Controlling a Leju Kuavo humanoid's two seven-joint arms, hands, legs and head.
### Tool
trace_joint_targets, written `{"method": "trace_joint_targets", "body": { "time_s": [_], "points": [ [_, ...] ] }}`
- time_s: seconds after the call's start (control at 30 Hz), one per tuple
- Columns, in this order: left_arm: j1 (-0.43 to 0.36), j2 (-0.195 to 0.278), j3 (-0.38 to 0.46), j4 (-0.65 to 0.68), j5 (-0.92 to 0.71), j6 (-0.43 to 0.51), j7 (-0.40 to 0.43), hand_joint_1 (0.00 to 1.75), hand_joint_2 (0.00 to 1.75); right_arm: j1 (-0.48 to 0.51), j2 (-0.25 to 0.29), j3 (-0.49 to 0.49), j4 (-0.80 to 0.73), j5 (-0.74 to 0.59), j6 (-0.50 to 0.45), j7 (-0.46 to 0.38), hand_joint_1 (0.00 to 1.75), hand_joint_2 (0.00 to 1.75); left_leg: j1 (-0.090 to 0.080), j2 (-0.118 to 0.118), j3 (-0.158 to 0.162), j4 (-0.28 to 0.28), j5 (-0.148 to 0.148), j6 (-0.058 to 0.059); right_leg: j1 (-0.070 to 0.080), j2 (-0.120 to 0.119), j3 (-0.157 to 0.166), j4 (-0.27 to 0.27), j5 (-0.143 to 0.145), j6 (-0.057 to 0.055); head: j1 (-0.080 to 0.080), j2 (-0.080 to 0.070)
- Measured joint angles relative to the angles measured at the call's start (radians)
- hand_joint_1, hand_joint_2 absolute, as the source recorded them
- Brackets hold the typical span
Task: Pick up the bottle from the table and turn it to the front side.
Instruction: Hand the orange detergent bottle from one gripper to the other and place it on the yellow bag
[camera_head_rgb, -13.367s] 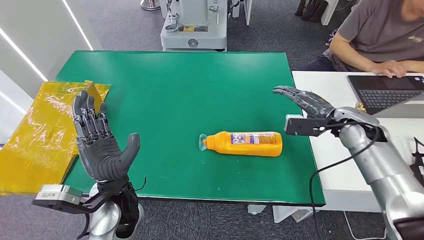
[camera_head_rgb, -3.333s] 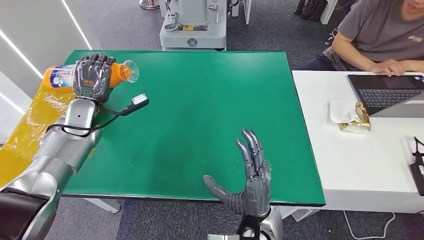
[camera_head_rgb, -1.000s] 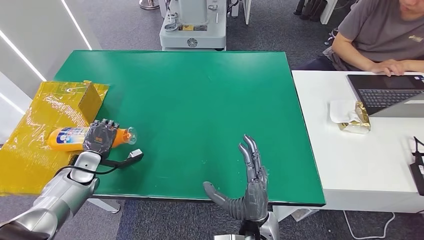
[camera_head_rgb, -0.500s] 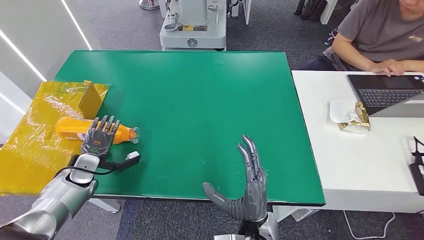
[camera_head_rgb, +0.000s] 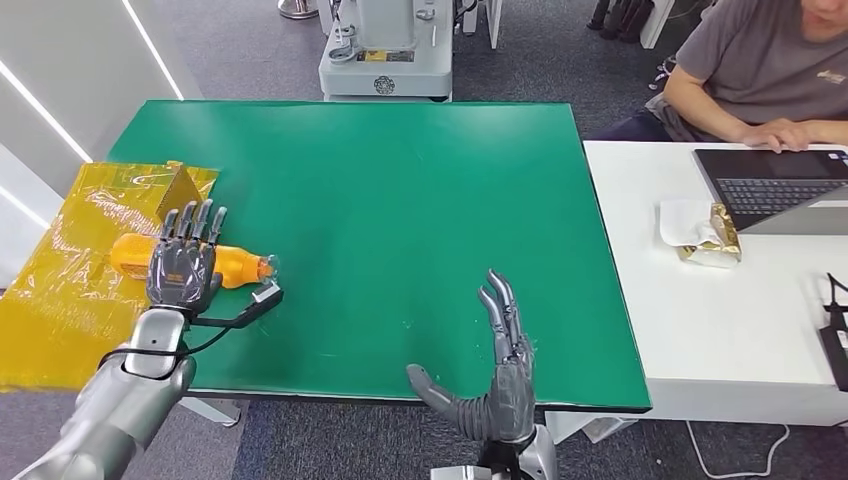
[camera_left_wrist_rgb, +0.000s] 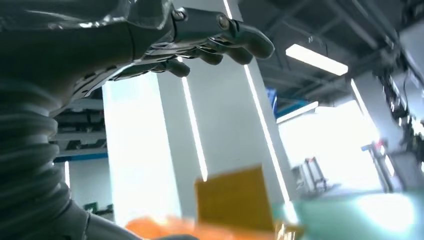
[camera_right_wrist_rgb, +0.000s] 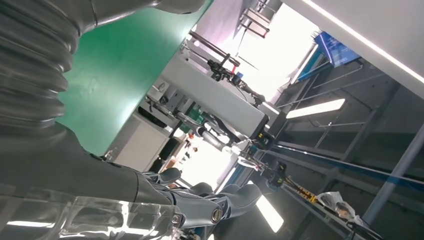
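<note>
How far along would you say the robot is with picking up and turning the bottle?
Not done yet, by the look of it: the orange bottle lies on its side by the yellow bag at the green table's edge. In hand: nothing; the left hand hovers open above it, the right hand open. Left: apparently closing on the bottle again.

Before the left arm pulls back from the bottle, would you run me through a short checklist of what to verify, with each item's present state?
1. Left hand free of the bottle: ok; its fingers are straight and spread in front of the bottle, not wrapped around it.
2. Bottle set down: ok; it lies on its side across the edge between the yellow film and the green table.
3. Front label facing up: cannot tell; the hand covers the bottle's middle.
4. Right hand out of the way: ok; open at the near table edge.
5. Person away from the bottle: ok; seated at the laptop.
</note>
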Motion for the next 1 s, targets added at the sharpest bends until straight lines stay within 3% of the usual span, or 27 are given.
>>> {"method": "trace_joint_targets", "body": {
  "time_s": [0.13,0.3,0.37,0.53,0.6,0.7,0.9,1.0],
  "points": [
    [0.051,-0.034,0.176,-0.23,0.005,0.003,-0.196,0.0,1.75,-0.005,0.0,0.001,0.007,-0.016,0.0,0.0,0.0,1.75,0.0,0.0,0.0,0.0,0.0,0.0,0.0,0.0,0.0,0.0,0.0,0.0,0.0,0.0],
    [0.053,-0.147,0.484,-0.44,0.137,0.005,-0.665,0.0,1.75,-0.018,0.004,0.002,0.02,-0.028,0.0,0.0,0.0,1.75,0.0,0.001,0.001,0.0,0.0,0.0,0.0,0.001,0.0,0.0,0.0,0.0,0.0,0.0],
    [0.048,-0.189,0.578,-0.484,0.24,0.005,-0.727,0.0,1.75,-0.022,0.006,0.002,0.025,-0.025,0.0,0.0,0.0,1.75,0.0,0.001,0.001,0.0,0.0,-0.001,0.0,0.002,0.0,0.0,0.0,0.0,0.0,0.0],
    [0.047,-0.239,0.664,-0.543,0.311,0.005,-0.728,0.0,1.75,-0.028,0.009,0.002,0.031,-0.021,0.0,0.0,0.0,1.75,0.0,-0.001,0.001,0.0,0.0,-0.001,0.0,-0.001,0.001,0.0,0.0,0.0,0.0,0.0],
    [0.047,-0.252,0.668,-0.554,0.419,0.005,-0.729,0.0,1.75,-0.029,0.011,0.002,0.033,-0.008,0.0,0.0,0.0,1.75,0.0,-0.001,0.001,0.0,0.0,-0.001,0.0,-0.001,0.001,0.0,0.0,0.0,0.0,0.0],
    [0.053,-0.273,0.599,-0.559,0.77,0.005,-0.729,0.0,1.75,-0.03,0.013,0.0,0.032,0.009,0.0,0.0,0.0,1.75,0.0,-0.002,0.001,0.0,0.0,-0.001,0.0,-0.002,0.001,0.0,0.0,0.0,0.0,0.0],
    [0.111,-0.345,0.343,-0.578,1.153,-0.006,-0.731,0.0,1.75,-0.04,0.032,-0.02,-0.028,-0.024,0.0,0.0,0.0,1.75,-0.001,-0.003,0.001,0.001,-0.001,0.001,-0.001,-0.004,0.003,-0.002,0.0,0.001,0.0,0.0],
    [0.144,-0.365,0.193,-0.566,1.39,-0.136,-0.73,0.0,1.75,-0.046,0.035,-0.023,-0.051,-0.061,0.0,0.0,0.0,1.75,-0.001,-0.003,0.0,0.001,-0.002,0.002,-0.001,-0.004,0.003,-0.002,0.0,0.002,0.0,0.0]
  ]
}}
